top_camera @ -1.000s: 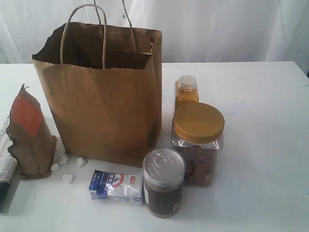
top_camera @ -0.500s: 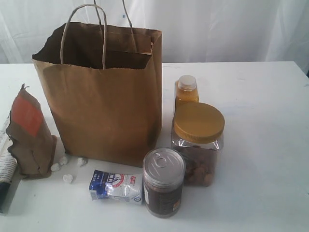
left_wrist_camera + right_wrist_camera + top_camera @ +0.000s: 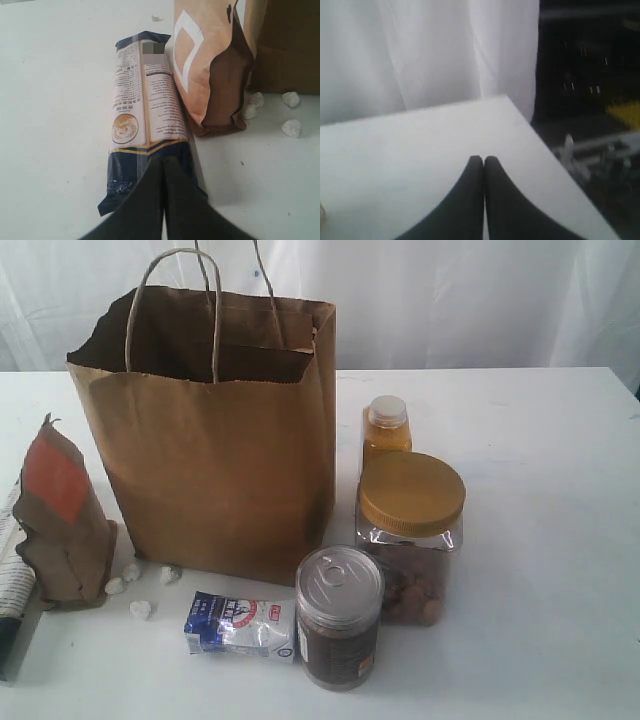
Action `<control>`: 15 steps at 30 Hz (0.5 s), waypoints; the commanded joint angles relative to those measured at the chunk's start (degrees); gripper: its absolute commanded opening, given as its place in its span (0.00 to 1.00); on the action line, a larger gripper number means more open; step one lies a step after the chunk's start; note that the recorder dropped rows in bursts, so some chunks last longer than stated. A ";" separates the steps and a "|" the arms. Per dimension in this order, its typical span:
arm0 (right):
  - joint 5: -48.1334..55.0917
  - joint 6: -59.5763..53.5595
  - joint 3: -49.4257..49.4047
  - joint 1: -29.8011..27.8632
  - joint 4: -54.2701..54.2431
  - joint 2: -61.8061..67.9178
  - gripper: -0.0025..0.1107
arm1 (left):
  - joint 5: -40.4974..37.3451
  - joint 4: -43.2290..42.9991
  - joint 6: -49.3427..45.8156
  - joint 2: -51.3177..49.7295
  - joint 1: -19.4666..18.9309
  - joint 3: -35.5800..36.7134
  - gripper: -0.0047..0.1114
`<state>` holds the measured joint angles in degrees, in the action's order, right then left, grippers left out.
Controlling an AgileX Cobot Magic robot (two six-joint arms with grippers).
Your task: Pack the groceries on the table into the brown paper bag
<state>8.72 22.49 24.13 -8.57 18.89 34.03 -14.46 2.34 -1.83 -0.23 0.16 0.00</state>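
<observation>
The brown paper bag [image 3: 220,450] stands open and upright on the table [image 3: 540,540]. To its right are the orange bottle [image 3: 386,435] and the gold-lidded nut jar [image 3: 410,535]; in front stand the silver-lidded dark can [image 3: 340,618] and the blue-white packet [image 3: 238,625]. At left the brown pouch [image 3: 60,520] stands beside the long blue-white package [image 3: 145,120], with white lumps [image 3: 140,585] nearby. My left gripper [image 3: 164,160] is shut and empty, its tips over the package's dark end. My right gripper [image 3: 483,159] is shut and empty above bare table. Neither gripper shows in the exterior view.
A white curtain [image 3: 450,300] hangs behind the table. The table's edge and corner [image 3: 520,112] lie close ahead of the right gripper, with a dark area and clutter [image 3: 590,150] beyond it.
</observation>
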 commanded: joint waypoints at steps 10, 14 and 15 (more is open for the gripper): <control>43.58 -39.13 25.34 14.53 -32.13 24.34 0.02 | 0.27 0.35 0.31 0.23 -0.12 0.00 0.04; 45.58 -34.73 28.07 25.04 -30.22 24.24 0.02 | 0.27 0.35 0.31 0.23 -0.12 0.00 0.04; 45.88 -33.17 28.17 27.84 -30.01 24.24 0.02 | 0.27 0.35 0.31 0.23 -0.12 0.00 0.04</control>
<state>52.63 -13.41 51.15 13.56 -11.74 58.31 -14.46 2.34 -1.83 -0.23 0.16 0.00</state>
